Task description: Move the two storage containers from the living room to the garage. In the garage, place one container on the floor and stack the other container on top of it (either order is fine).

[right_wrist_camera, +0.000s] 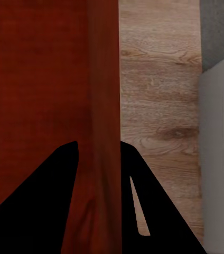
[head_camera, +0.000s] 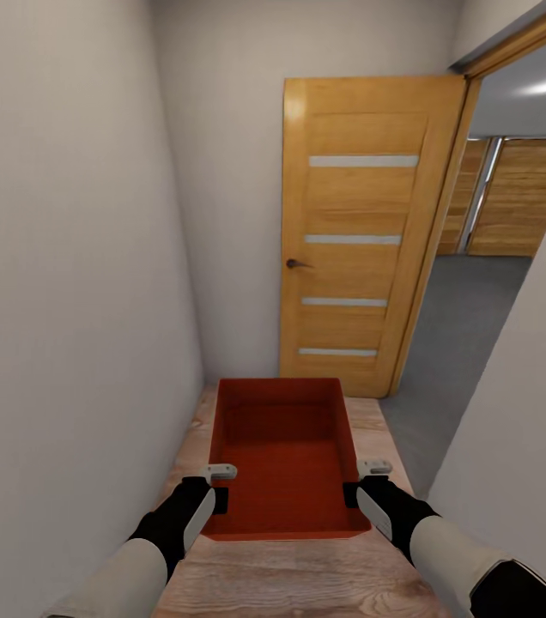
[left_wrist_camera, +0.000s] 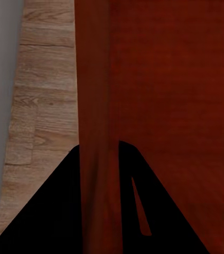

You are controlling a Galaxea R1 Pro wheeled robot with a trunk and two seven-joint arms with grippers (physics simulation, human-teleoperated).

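Left gripper (head_camera: 219,498) clamps the bin's (head_camera: 280,455) left wall, right gripper (head_camera: 352,493) clamps its right wall. Bin sits between them, above wood floor (head_camera: 290,575), long axis pointing ahead toward the open door (head_camera: 363,232).

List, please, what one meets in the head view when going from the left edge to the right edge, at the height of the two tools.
Pale wall → left tool → red-orange container → right tool → wood plank floor → grey wall on the right.
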